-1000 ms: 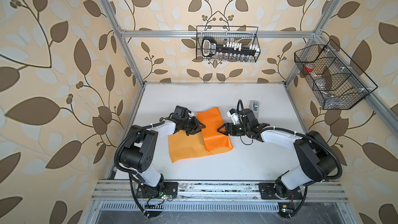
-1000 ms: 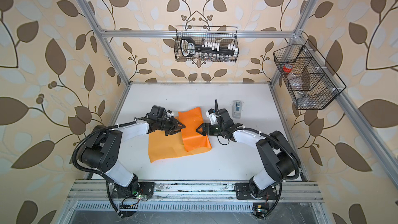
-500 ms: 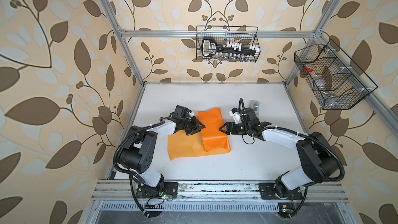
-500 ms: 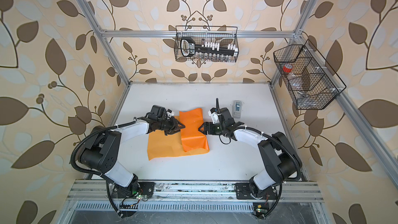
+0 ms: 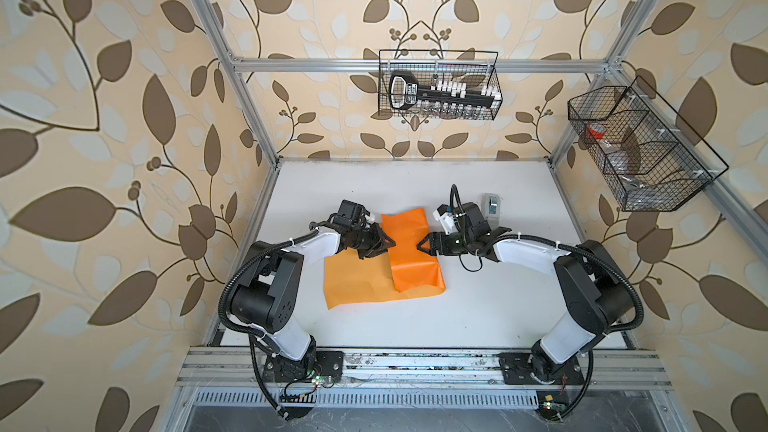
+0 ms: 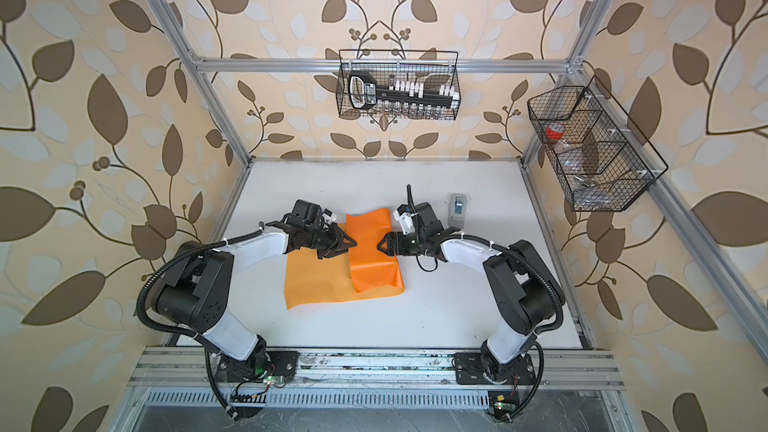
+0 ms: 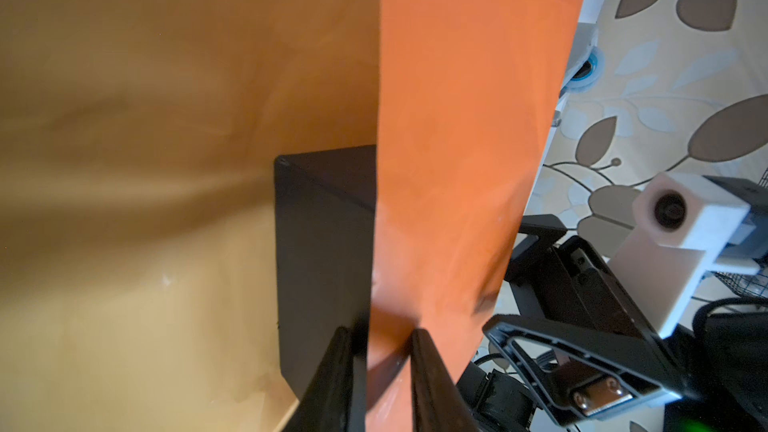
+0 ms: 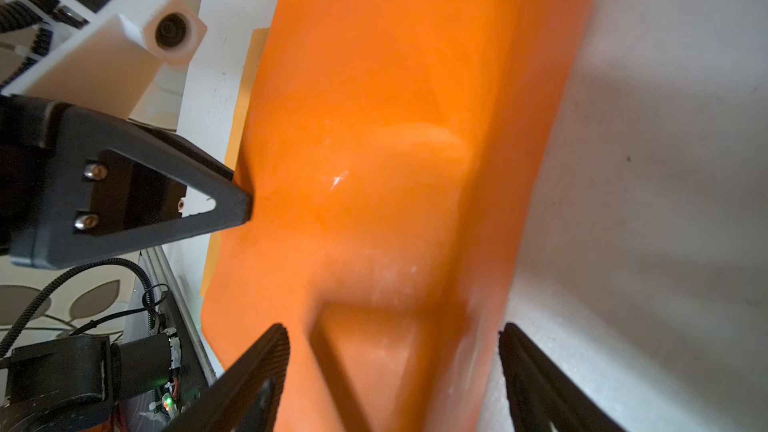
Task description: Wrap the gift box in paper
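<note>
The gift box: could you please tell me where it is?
The gift box sits mid-table between the left gripper and right gripper, under the folded paper; its black side shows in the left wrist view.

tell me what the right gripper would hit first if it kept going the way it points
Probably the paper draped over the gift box; the right gripper faces it with open jaws, the box just beneath.
</note>
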Robot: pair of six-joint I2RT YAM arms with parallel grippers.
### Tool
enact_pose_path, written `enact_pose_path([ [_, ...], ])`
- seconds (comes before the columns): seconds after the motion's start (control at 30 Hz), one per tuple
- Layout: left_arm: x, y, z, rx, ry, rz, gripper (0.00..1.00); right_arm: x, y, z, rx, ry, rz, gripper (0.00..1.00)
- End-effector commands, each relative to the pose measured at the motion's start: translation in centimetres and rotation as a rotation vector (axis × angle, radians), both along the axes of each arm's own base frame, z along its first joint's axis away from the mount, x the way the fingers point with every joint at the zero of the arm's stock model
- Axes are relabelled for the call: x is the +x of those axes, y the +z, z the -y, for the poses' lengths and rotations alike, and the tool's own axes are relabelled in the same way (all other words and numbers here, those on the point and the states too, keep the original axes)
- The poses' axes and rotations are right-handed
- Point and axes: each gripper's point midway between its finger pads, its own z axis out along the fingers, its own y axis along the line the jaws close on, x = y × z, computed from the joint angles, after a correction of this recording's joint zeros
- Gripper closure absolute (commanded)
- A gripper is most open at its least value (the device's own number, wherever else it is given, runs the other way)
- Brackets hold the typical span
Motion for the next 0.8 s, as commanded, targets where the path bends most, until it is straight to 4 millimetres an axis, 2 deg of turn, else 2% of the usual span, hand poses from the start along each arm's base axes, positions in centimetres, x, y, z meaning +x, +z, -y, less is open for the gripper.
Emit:
enact_pose_path([
  [0.0, -0.1, -2.6, -1.4, 0.103, 0.029, -0.049, 0.75, 0.5, -0.3, -0.2, -0.026, 0.009, 0.005, 0.20],
  [0.33, -0.1, -2.2, -1.3, 0.096, 0.029, -0.043, 0.75, -0.8, -2.9, -0.7, -0.068, 0.021, -0.040, 0.23],
  [0.57, -0.4, -1.3, -1.6, 0.111, 0.028, -0.028, 0.73, -1.2, -3.8, -0.7, -0.072, 0.014, -0.054, 0.22],
  [0.63, -0.5, -0.7, -1.9, 0.121, 0.030, -0.019, 0.71, -1.2, -4.0, -0.6, -0.079, 0.009, -0.060, 0.22],
  [0.77, -0.6, 1.0, -2.8, 0.139, 0.047, 0.012, 0.61, -1.4, -5.0, -0.1, -0.114, -0.003, -0.072, 0.23],
])
